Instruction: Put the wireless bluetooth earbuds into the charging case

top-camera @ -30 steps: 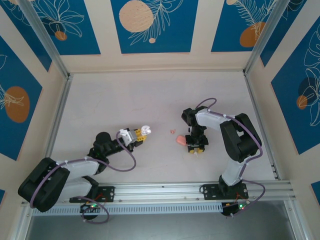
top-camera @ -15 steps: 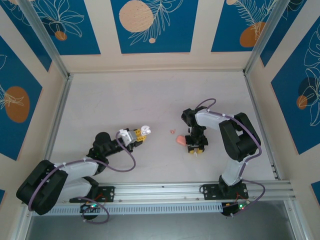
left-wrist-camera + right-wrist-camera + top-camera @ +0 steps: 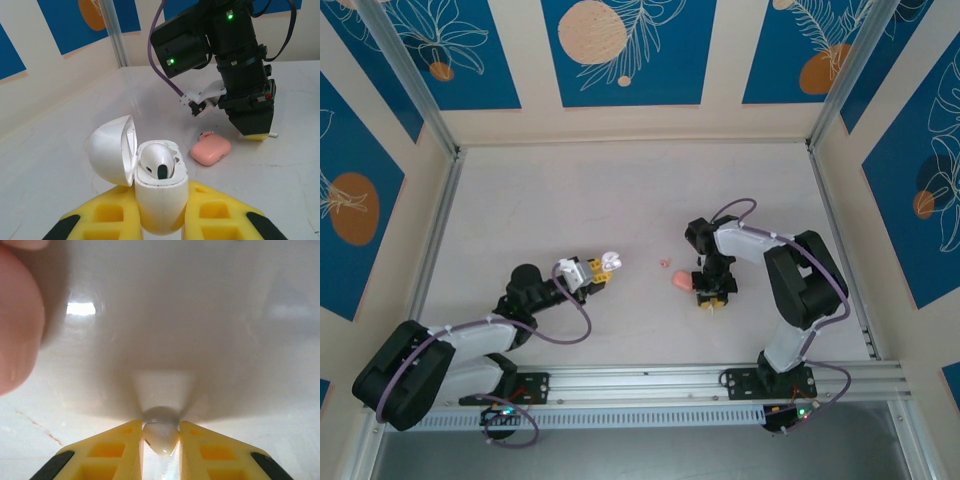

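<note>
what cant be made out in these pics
- Top view: pink speck beside the pink case, too small to identify.
- Right wrist view: pink blob blurred, cut by the left edge; lower part of the earbud blurred between the right gripper fingers.
- Left wrist view: base of the white case hidden between the left gripper fingers.

No legible txt, labels, brands or nos. anywhere.

Bench: white slightly glossy top. Aluminium rail runs along its near edge. Slanted aluminium posts stand at the far-left and far-right corners. Walls are cream with blue panels, white leaf outlines, peach and orange discs. Right wrist view: faint reddish scratch on the top.
</note>
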`<state>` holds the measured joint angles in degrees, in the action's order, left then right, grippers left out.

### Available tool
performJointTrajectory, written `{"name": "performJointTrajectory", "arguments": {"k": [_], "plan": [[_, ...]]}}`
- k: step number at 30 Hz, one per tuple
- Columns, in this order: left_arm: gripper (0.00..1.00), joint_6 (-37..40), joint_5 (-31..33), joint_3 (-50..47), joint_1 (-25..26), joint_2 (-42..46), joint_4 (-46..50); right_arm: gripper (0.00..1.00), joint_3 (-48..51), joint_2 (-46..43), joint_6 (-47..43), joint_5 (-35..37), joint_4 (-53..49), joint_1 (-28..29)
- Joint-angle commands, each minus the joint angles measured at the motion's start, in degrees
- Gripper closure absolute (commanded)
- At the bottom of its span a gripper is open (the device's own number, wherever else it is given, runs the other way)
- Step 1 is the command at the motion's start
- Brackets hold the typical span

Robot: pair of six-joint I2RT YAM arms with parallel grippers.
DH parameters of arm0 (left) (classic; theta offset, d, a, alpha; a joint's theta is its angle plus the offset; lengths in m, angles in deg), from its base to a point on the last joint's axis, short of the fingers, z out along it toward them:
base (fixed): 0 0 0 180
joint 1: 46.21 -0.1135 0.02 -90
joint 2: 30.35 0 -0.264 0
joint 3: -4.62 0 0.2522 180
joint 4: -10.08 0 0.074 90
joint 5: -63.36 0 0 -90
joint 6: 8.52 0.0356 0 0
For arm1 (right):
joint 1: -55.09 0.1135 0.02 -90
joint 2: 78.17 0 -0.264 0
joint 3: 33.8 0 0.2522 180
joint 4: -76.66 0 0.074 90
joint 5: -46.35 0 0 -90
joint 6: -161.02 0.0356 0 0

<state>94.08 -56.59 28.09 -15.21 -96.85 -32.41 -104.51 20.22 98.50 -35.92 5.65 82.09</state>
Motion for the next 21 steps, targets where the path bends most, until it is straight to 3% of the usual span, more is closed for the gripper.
{"name": "performJointTrajectory", "arguments": {"k": [1,13,21], "plan": [[0.86,1.2,-0.1,1.6,0.8,-0.6,-0.5,0.78,1.3,-5.2,1.9,-0.1,1.7,0.2],[0.87,-0.7,-0.7,4.0,2.5,-9.8,-8.1,0.78,8.6,-23.9,5.5,-1.9,20.1,2.4],[0.87,-2.4,-1.6,6.3,3.9,-16.0,-14.0,0.79,9.8,-27.0,2.1,-2.9,34.5,7.8]]}}
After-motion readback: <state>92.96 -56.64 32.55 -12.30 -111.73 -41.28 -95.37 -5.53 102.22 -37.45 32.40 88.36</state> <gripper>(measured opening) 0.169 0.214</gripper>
